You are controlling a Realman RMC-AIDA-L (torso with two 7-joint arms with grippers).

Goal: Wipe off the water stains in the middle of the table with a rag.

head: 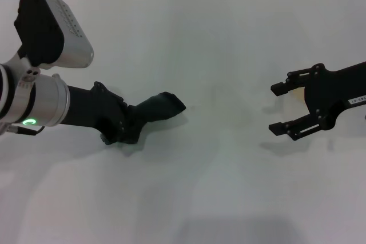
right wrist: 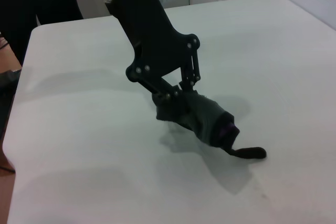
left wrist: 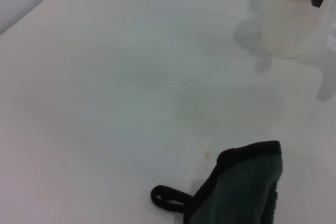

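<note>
The left pincer [head: 130, 125] was clenched on the dark green rag [head: 162, 109], holding it above the white surface [head: 217, 44] left of centre. The right pincer [head: 280, 108] hovered well apart on the right, spread wide around a white cup [left wrist: 286, 14].

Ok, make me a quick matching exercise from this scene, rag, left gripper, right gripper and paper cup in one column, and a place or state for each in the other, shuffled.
Things:
1. rag
2. left gripper
3. right gripper
4. paper cup

States:
A. fingers spread, at the table's right side, with the cup between them
B. white, standing upright on the table
C. clamped on the cloth, over the table's left half
D. dark green, bunched, black loop trailing on the tabletop

Pairs: 1-D, 2-C, 3-A, 4-B
</note>
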